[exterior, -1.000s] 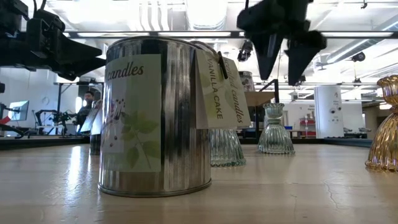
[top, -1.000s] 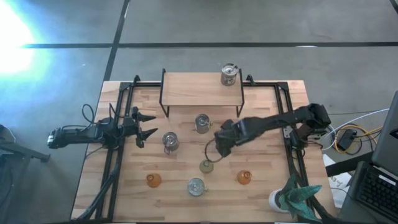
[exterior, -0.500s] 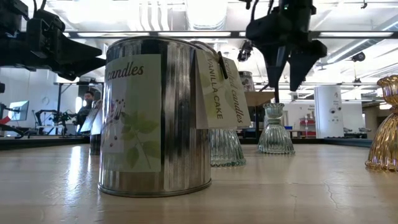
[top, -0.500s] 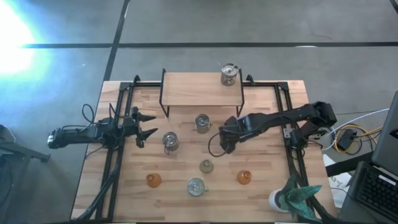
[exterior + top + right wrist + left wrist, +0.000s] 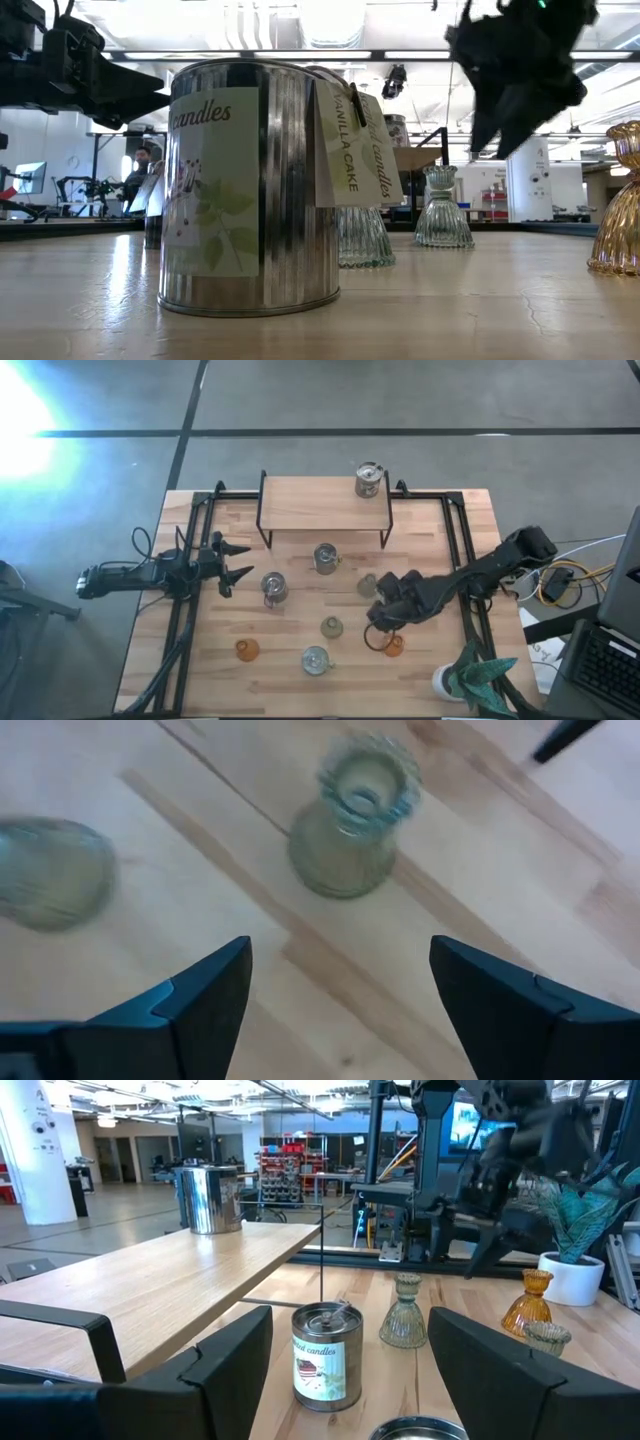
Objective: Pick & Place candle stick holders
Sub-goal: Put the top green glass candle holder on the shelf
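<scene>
Green holder (image 5: 352, 820) ahead of right gripper (image 5: 338, 995)

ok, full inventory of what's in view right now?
Table: one, light wood, centre.
Raised shelf: one, wood top on dark legs, at the table's back.
Silvery candle tins: four; one on the shelf, three on the table.
Pale green holders: two, mid-table.
Amber holders: two, front row, left and right.
Potted plant: one, teal leaves in a white pot, front right corner.
Laptop: one, dark, off the table's right edge.
Left gripper: open, empty, at the left side.
Right gripper: open, empty, above the table by the right amber holder.
</scene>
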